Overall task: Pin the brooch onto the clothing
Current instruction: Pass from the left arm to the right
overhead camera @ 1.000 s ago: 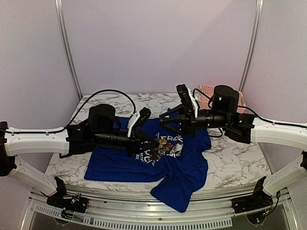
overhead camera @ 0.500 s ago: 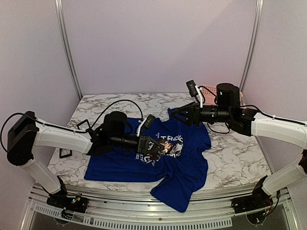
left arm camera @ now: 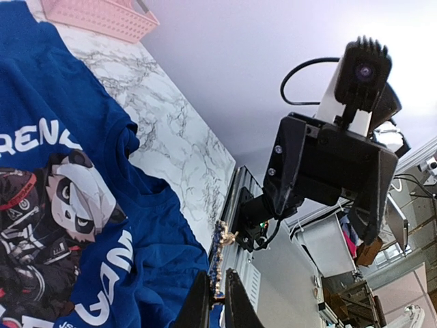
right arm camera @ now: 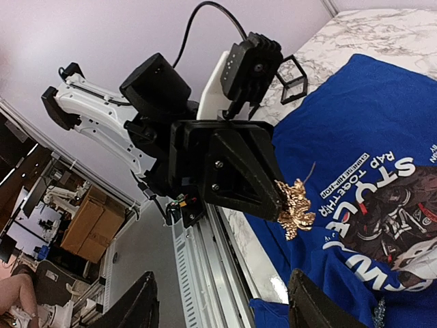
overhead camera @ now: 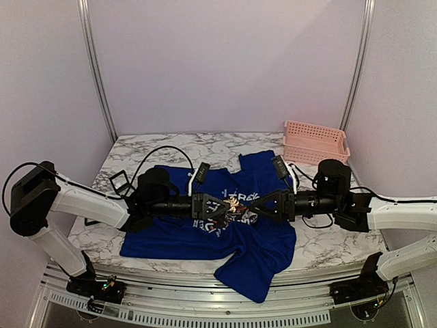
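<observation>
- Gold and leaf-like, the brooch (overhead camera: 234, 203) is pinched at the very tip of the left hand (overhead camera: 222, 206), whose fingers are clenched tight on it. In the right wrist view it juts out past the black fingertips, so its free part is offered toward the other arm.
- Facing it head-on, the right hand (overhead camera: 265, 205) has its jaws spread wide with nothing between them. That suggests it is lined up to take or work the brooch, not to hold cloth.
- Both hands meet just over the round chest print (overhead camera: 218, 224) of the blue T-shirt (overhead camera: 164, 236), probably because this is the spot chosen for the pin.
- The T-shirt lies spread on the marble tabletop (overhead camera: 334, 232), with its lower part hanging over the near edge. Lying flat like that, the cloth gives the pin a steady surface.
- Whether the brooch touches the fabric cannot be told. It looks to be held above the cloth, so the pinning seems not yet done.
- The clasp is too small to read as open or closed.
- A pink basket (overhead camera: 315, 141) sits at the back right corner, well apart from the work.
</observation>
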Motion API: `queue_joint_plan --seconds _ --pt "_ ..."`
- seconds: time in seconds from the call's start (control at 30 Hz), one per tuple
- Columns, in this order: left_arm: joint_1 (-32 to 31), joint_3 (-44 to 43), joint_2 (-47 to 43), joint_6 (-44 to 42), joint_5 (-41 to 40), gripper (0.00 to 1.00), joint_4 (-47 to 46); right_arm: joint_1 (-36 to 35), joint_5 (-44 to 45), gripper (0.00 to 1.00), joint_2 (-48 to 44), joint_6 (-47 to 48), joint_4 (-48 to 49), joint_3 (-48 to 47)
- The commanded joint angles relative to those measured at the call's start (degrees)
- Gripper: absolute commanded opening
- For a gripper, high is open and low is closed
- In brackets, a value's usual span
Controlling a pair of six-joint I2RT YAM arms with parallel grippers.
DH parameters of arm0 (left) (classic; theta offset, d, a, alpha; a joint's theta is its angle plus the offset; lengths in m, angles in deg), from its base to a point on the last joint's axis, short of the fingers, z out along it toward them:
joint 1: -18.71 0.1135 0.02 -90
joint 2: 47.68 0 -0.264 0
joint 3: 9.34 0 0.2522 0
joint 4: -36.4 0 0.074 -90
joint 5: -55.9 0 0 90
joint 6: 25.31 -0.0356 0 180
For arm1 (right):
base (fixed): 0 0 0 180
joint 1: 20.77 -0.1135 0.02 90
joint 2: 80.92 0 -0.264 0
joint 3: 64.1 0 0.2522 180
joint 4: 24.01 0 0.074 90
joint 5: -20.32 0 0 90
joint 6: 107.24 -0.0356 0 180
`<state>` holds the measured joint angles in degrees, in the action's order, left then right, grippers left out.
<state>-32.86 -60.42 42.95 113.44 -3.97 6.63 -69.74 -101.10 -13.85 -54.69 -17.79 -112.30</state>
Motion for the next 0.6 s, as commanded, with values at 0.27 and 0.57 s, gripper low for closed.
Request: queue_joint_plan --seconds 0.27,0.57 --pt "-2.9 1.2 0.2 -0.1 -3.4 0.00 -10.7 0.2 -0.5 0.50 9.3 -2.2 10.0 -2.3" --pt "-4.2 0.0 2.4 -1.0 -4.0 0.00 -12.3 0.5 -4.9 0.32 12.5 -1.8 15.9 -2.9"
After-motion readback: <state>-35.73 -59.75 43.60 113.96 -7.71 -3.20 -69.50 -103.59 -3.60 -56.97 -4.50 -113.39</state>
